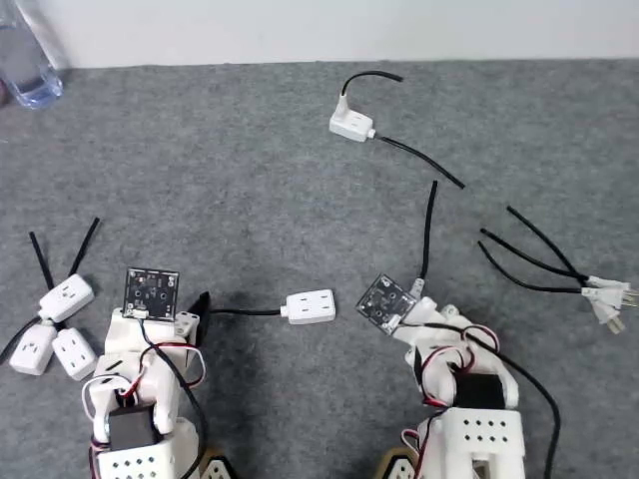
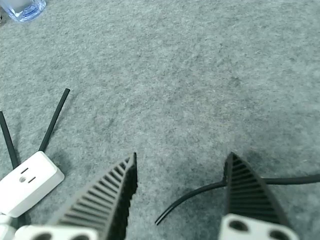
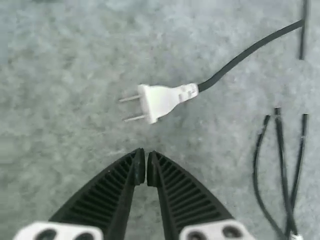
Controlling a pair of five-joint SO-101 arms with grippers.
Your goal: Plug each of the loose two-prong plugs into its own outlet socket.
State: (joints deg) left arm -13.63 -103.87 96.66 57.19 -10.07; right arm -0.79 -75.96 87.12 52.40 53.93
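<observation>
Far left on the grey desk (image 1: 250, 200), three white sockets (image 1: 50, 334) lie huddled together, short black cords poking out behind them. Just beside them is the left arm, and the left gripper (image 2: 183, 157) hangs low over the desk with its fingers spread wide and nothing in them. A thin black cord (image 2: 200, 190) lies on the desk between those fingers. That cord leads across to a single socket (image 1: 310, 306) lying flat between the two arms. At the far side of the desk sits another socket (image 1: 351, 124), with black cords leaving two of its ends. On to the right arm: the right gripper (image 3: 145, 160) has its fingers pressed tip to tip, holding nothing. A loose two-prong plug (image 3: 160, 102) lies just ahead of those tips, not touching them. Far right, a bundle of loose plugs (image 1: 607, 297) rests well apart, its cords fanning out.
</observation>
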